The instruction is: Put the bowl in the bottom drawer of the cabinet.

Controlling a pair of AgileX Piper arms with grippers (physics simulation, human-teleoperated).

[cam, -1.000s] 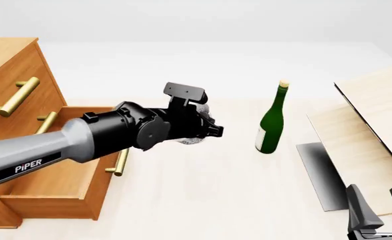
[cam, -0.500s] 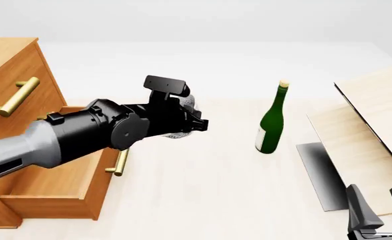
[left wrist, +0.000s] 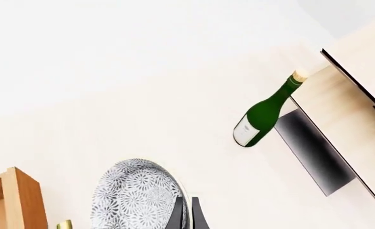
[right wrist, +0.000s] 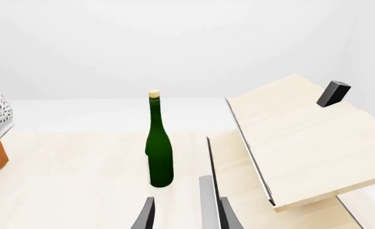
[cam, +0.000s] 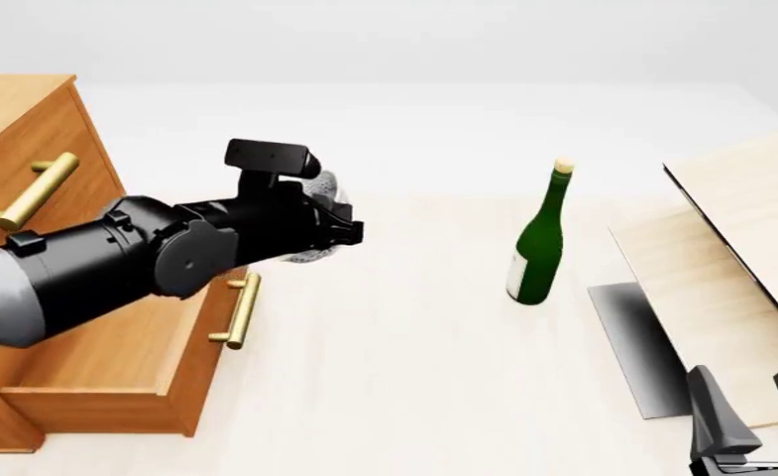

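Black fingers of the left gripper (cam: 338,236) were clamped on the rim of the bowl (cam: 312,220), held in the air beside the front edge of the bottom drawer (cam: 124,372). That drawer already stood pulled out of the cabinet (cam: 19,129), so opening and grasping looked done; carrying the bowl over the drawer and releasing it remained. Well away, the right gripper (cam: 748,407) sat idle with jaws apart, the green bottle (cam: 539,243) standing between.

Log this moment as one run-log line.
left gripper: shut on bowl, airborne near open bottom drawer | right gripper: open, idle | bottle: upright
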